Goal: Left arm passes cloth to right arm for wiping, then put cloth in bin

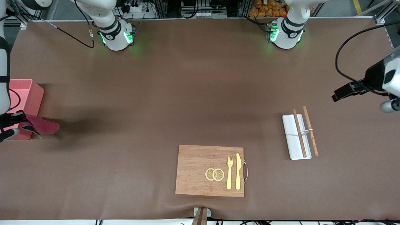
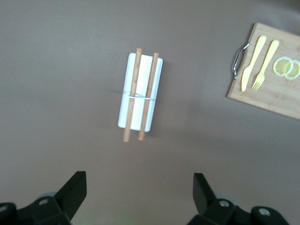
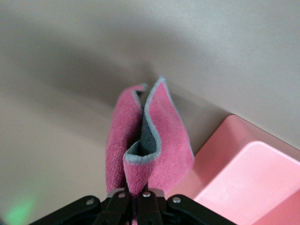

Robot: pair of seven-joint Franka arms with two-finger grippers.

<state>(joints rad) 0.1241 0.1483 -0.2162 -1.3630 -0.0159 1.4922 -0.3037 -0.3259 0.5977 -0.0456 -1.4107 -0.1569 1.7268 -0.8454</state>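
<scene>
My right gripper [image 1: 22, 120] is shut on the magenta-red cloth [image 1: 43, 125] and holds it up over the table, right beside the pink bin [image 1: 26, 93] at the right arm's end. In the right wrist view the cloth [image 3: 157, 136] hangs folded from the closed jaws of the right gripper [image 3: 138, 193], with the bin's rim [image 3: 234, 154] just beside it. My left gripper [image 1: 336, 96] is open and empty, up over bare table at the left arm's end. In the left wrist view its fingers [image 2: 75, 190] stand wide apart around the left gripper's middle [image 2: 139, 194].
A white tray [image 1: 292, 147] with two wooden chopsticks [image 1: 309, 131] lies toward the left arm's end, also in the left wrist view [image 2: 157, 93]. A wooden board [image 1: 200, 168] with fork, knife and lemon slices lies near the front edge.
</scene>
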